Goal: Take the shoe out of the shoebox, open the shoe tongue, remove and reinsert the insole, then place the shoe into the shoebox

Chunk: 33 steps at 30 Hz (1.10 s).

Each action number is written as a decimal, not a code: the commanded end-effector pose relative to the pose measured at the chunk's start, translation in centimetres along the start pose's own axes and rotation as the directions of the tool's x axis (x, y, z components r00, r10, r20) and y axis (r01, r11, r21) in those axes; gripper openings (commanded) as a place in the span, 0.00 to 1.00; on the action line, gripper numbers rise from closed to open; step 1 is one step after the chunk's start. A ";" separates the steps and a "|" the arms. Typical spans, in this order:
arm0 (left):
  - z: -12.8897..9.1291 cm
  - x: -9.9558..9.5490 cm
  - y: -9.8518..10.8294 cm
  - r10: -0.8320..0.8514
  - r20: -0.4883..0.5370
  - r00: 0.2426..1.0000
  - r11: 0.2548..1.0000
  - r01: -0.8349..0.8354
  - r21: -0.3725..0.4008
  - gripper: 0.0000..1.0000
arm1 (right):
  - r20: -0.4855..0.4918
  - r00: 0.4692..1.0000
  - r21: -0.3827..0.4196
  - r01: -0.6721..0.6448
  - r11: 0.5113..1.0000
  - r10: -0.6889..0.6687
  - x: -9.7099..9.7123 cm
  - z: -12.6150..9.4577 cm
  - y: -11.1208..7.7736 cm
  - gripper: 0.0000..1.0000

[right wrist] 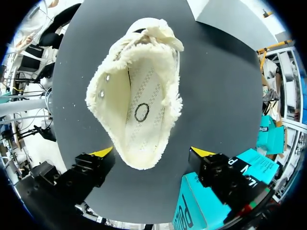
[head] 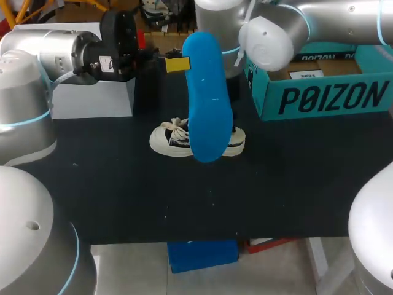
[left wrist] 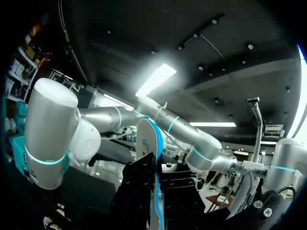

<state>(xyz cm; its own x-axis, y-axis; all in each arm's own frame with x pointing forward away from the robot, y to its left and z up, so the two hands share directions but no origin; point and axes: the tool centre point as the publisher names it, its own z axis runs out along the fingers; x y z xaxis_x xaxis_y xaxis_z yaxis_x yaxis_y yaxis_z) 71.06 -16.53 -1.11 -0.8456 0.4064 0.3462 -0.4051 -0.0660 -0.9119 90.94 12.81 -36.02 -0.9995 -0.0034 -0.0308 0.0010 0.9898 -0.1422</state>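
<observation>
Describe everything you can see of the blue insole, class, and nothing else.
The blue insole is a long, flat piece with rounded ends, bright blue on its broad face, smooth and foam-like in look. The left wrist view shows it edge-on, thin, with a paler side. It is out of the shoe, held in the air above the table, and it hides part of the shoe in the head view. The left gripper pinches it toward one end; nothing else touches it.

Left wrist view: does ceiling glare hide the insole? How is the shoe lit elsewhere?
Left wrist view: ceiling lamp glares, blue insole readable, left pincer a dark silhouette. Right wrist view: shoe evenly lit, no harsh shadow. Head view: insole covers the shoe's middle.
</observation>
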 end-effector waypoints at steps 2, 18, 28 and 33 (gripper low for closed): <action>0.1 0.1 0.1 0.002 0.005 1.000 1.000 -0.002 0.002 0.00 | 0.001 1.000 0.168 -0.004 0.986 0.004 0.0 0.0 0.4 1.00; 0.1 0.1 0.1 0.002 0.005 1.000 1.000 -0.002 0.002 0.00 | 0.031 0.999 0.076 -0.039 0.996 0.037 0.4 -0.3 -0.6 1.00; 0.1 0.1 0.1 0.002 0.005 1.000 1.000 -0.002 0.002 0.00 | 0.044 0.998 0.006 -0.043 0.999 0.042 0.7 -0.3 -1.0 1.00; 0.1 0.1 0.1 0.002 0.005 1.000 1.000 -0.002 0.002 0.00 | 0.053 0.997 -0.072 -0.046 0.996 0.050 0.8 -0.3 -1.2 1.00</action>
<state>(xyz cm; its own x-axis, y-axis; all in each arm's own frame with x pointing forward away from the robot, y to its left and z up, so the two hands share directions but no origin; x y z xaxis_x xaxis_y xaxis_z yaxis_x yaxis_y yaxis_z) 71.05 -16.53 -1.11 -0.8456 0.4064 0.3462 -0.4051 -0.0661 -0.9119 90.55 12.47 -35.59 -0.9958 0.0366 -0.0839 0.0474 0.9903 -0.1303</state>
